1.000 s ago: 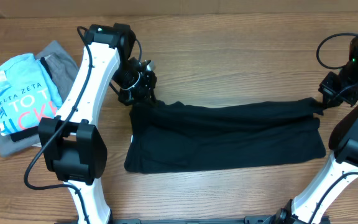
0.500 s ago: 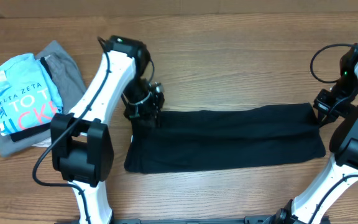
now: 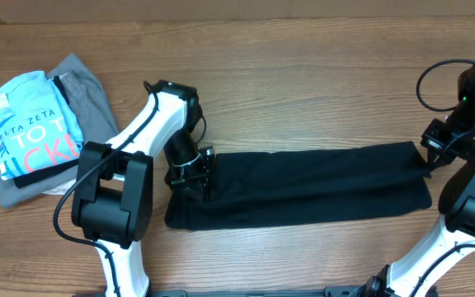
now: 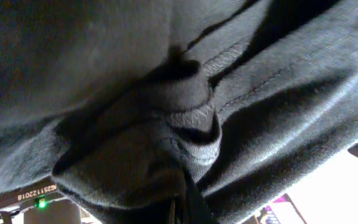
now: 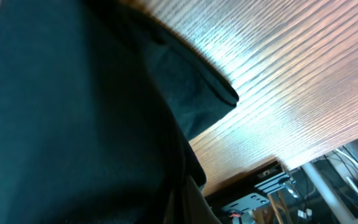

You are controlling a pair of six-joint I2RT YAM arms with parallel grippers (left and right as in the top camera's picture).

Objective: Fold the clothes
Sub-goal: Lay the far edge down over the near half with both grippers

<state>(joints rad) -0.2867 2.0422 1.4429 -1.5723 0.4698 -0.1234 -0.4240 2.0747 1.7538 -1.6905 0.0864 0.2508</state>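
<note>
While left gripper (image 3: pixel 195 170) and right gripper (image 3: pixel 434 153), both closed, apparently pinch the plain black soft-fabric T-shirt (image 3: pixel 303 186), keep it taut, edges aligned.

Two white arms bent low, wide apart.
Left fingers (image 3: pixel 198 173) and right fingers (image 3: pixel 430 155) pinch shut on opposite ends of the black soft-fabric T-shirt (image 3: pixel 303 177).

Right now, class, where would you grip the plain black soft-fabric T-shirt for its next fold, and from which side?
Probably at the two far corners of the plain black soft-fabric T-shirt, one per short end, coming from above. It lies as a long flat strip, so those corners steer the whole far edge. The left hand and right hand are shut there.
</note>
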